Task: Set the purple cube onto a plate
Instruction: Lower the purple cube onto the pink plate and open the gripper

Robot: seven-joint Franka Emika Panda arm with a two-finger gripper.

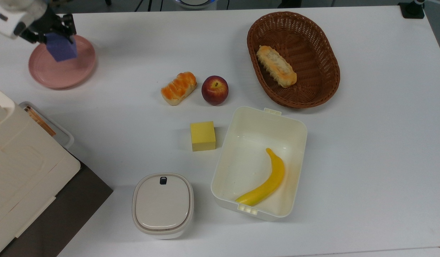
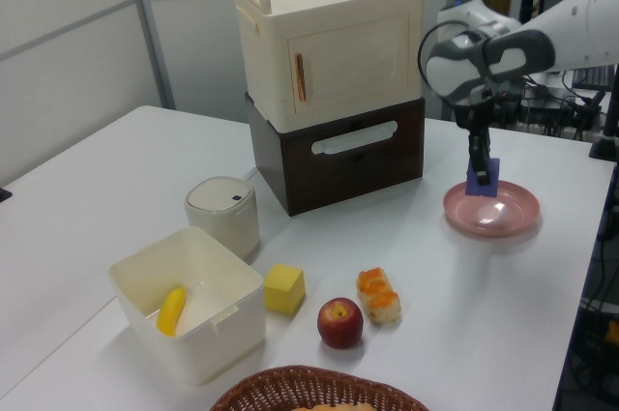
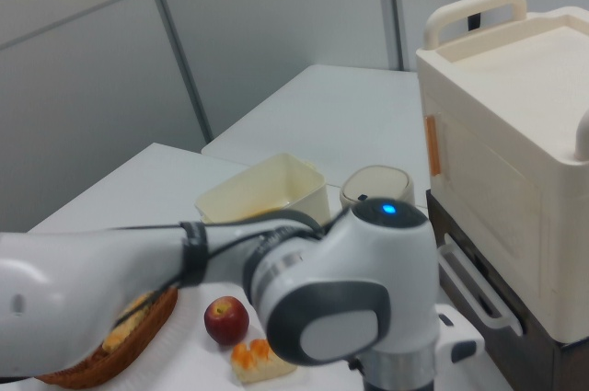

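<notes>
At the far left corner of the white table (image 1: 366,150) in the top view, the gripper (image 1: 54,35) holds the purple cube (image 1: 61,49) clamped between its dark fingers, over the pale pink plate (image 1: 68,73); in the left view the cube (image 2: 483,177) hangs at the plate's (image 2: 503,218) back edge, and whether it touches the plate cannot be told. At the table's middle lie a glazed bread roll (image 1: 179,88) and a red apple (image 1: 215,90), side by side; nearer the front edge sits a yellow cube (image 1: 203,136), just beside an open cream box (image 1: 241,121) that holds a banana (image 1: 265,181); a lidded cream container (image 1: 163,205) stands near the front edge; an oval brown wicker basket (image 1: 327,75) holding a long bread (image 1: 276,66) sits by the back edge; a cream case on a dark brown base (image 2: 334,92) stands at the left edge.
</notes>
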